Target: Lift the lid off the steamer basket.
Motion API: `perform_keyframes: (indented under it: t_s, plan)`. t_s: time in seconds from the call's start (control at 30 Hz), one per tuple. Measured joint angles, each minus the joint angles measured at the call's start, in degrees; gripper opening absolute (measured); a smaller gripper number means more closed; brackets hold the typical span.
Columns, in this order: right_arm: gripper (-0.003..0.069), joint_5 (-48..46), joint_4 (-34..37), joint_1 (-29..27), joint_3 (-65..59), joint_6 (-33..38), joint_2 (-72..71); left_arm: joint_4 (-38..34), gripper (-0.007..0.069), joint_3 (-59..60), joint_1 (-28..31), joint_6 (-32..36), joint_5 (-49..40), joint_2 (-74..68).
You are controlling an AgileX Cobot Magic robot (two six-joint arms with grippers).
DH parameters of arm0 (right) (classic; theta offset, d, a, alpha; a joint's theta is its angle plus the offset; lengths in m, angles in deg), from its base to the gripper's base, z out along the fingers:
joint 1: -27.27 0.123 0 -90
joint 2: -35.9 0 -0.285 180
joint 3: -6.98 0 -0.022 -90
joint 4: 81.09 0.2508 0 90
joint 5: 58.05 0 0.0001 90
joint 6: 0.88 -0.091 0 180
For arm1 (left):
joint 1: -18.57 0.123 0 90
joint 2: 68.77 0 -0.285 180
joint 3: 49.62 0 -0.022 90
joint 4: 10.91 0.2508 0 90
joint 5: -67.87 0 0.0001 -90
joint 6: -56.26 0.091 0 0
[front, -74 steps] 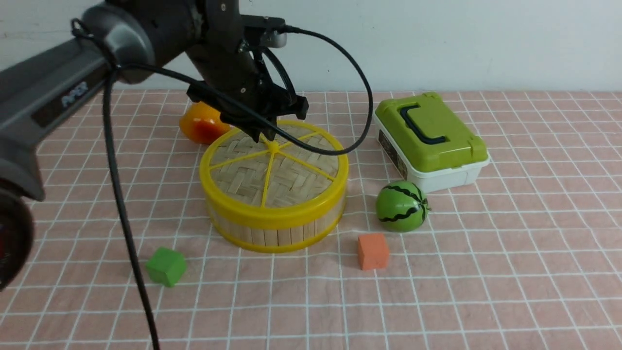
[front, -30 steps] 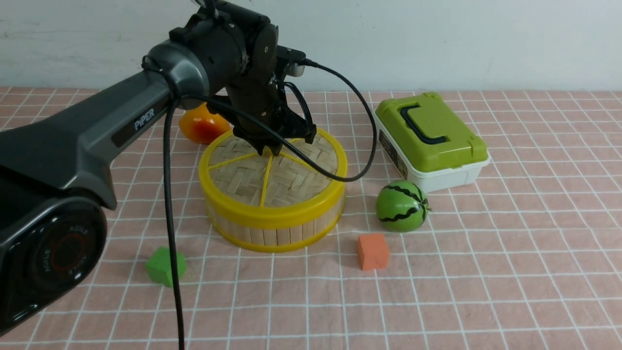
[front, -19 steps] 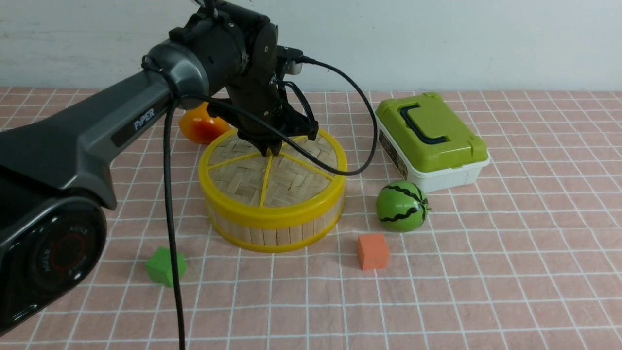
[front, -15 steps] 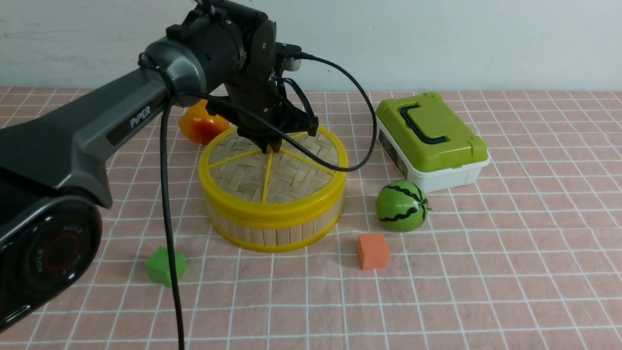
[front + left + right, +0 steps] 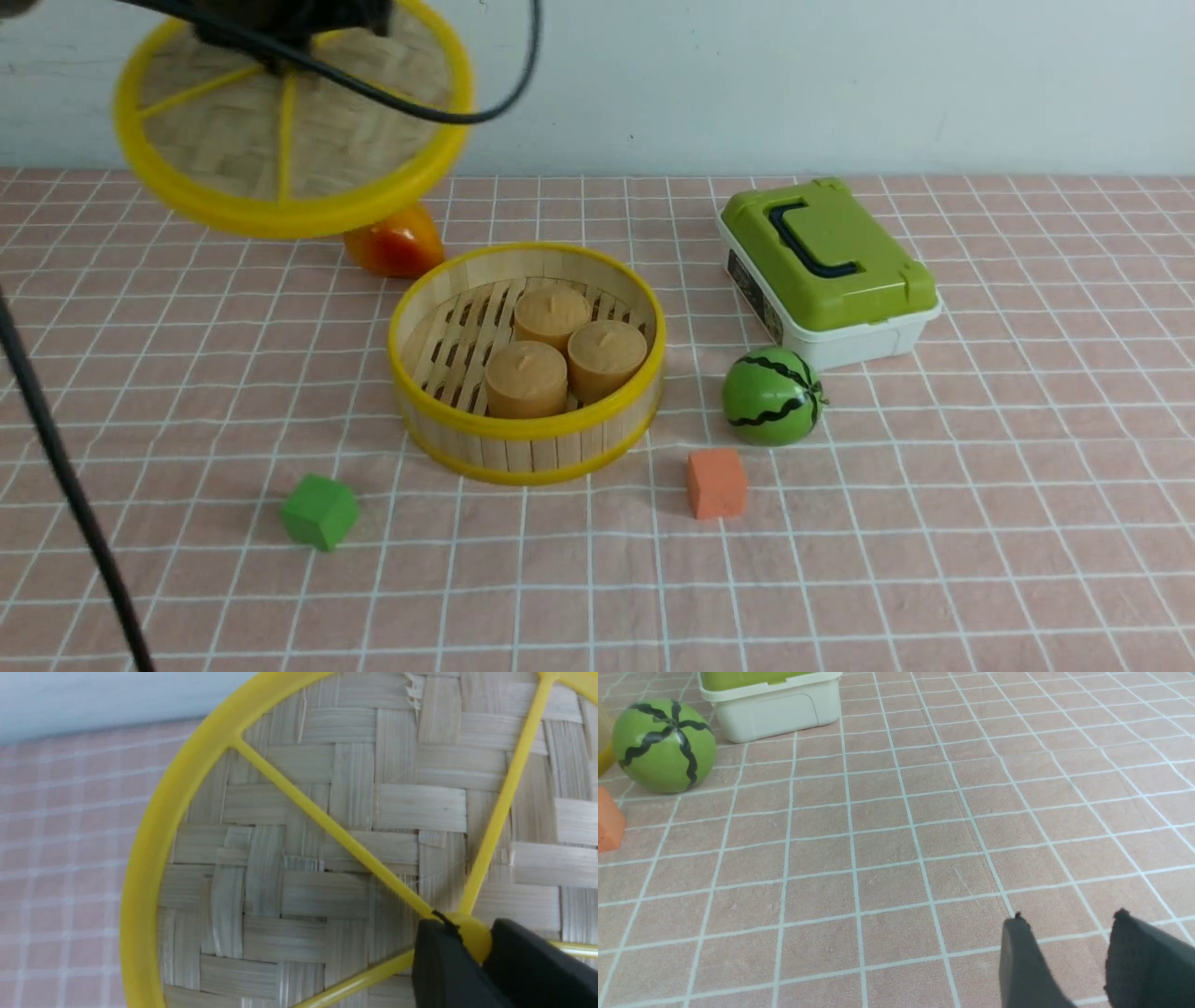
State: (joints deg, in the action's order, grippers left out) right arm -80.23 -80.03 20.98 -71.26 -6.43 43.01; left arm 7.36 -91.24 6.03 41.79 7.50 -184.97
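Held aloft: the left gripper (image 5: 468,944) is clamped on the small yellow centre knob (image 5: 467,935) of the woven bamboo lid (image 5: 308,140), one black finger pressed to each side of it. The disc hangs directly beneath the gripper, tipped slightly and clear of everything on the pink checked tablecloth (image 5: 934,523). The knob appears to be the only part of this wide, flat disc that narrow jaws can pinch, and a hold at the centre likely keeps it from swinging to one side. Its height and offset seem chosen so the thick yellow rim clears the basket wall.

The steamer basket (image 5: 527,439) stands uncovered on the cloth, well below the left gripper and off to its right, with three tan buns (image 5: 526,378) on its slatted floor. An orange-red toy fruit (image 5: 397,245) sits partly under the hanging lid's edge, just beyond the basket. The lid is off, and by the look of things it only needs setting down somewhere.

The right gripper (image 5: 1069,956) hovers low over bare cloth, fingers parted and holding nothing. It takes no part in the lift. A toy watermelon (image 5: 663,744), an orange cube (image 5: 607,819) and a white box with a green lid (image 5: 770,704) all lie well apart from it, out ahead
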Motion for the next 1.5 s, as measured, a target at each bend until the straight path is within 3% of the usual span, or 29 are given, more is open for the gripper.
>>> perform_keyframes:
  t_s: [0.13, 0.23, 0.47, 0.83, 0.97, 1.1, 1.23, 1.33, 1.37, 1.4, 1.43, 1.5]
  plan:
    - [0.0242, 0.0, 0.0, 0.0, 0.0, 0.0, 0.0, -3.4, 0.0099, 9.6, 7.6, -1.3, 2.6, 0.2]
    - [0.0242, 0.0, 0.0, 0.0, 0.0, 0.0, 0.0, -4.8, 0.0099, 17.1, 9.6, -1.7, 8.3, -0.1]
    - [0.0242, 0.0, 0.0, 0.0, 0.0, 0.0, 0.0, -3.8, 0.0099, 27.9, 10.1, -7.1, 23.6, -1.6]
    - [0.0242, 0.0, 0.0, 0.0, 0.0, 0.0, 0.0, -3.3, 0.0099, 28.5, 10.1, -9.6, 25.6, -9.7]
    - [0.0242, 0.0, 0.0, 0.0, 0.0, 0.0, 0.0, -5.9, 0.0181, 28.4, 10.1, -9.6, 26.5, -9.9]
    - [0.0242, 0.0, 0.0, 0.0, 0.0, 0.0, 0.0, -10.5, 0.0373, 28.0, 10.2, -9.6, 25.9, -8.5]
    - [0.0242, 0.0, 0.0, 0.0, 0.0, 0.0, 0.0, -11.6, 0.0426, 27.8, 10.2, -9.7, 23.1, -4.7]
    - [0.0242, 0.0, 0.0, 0.0, 0.0, 0.0, 0.0, -11.7, 0.0388, 27.6, 10.2, -9.5, 20.4, 0.0]
    - [0.0242, 0.0, 0.0, 0.0, 0.0, 0.0, 0.0, -11.7, 0.0315, 27.6, 10.2, -9.1, 19.1, 4.7]
    - [0.0242, 0.0, 0.0, 0.0, 0.0, 0.0, 0.0, -11.8, 0.0305, 27.6, 10.2, -9.1, 19.1, 5.2]
    - [0.0242, 0.0, 0.0, 0.0, 0.0, 0.0, 0.0, -12.0, 0.0218, 27.6, 10.2, -9.0, 19.4, 9.3]
    - [0.0242, 0.0, 0.0, 0.0, 0.0, 0.0, 0.0, -12.5, 0.0114, 28.2, 10.2, -9.0, 21.9, 15.8]
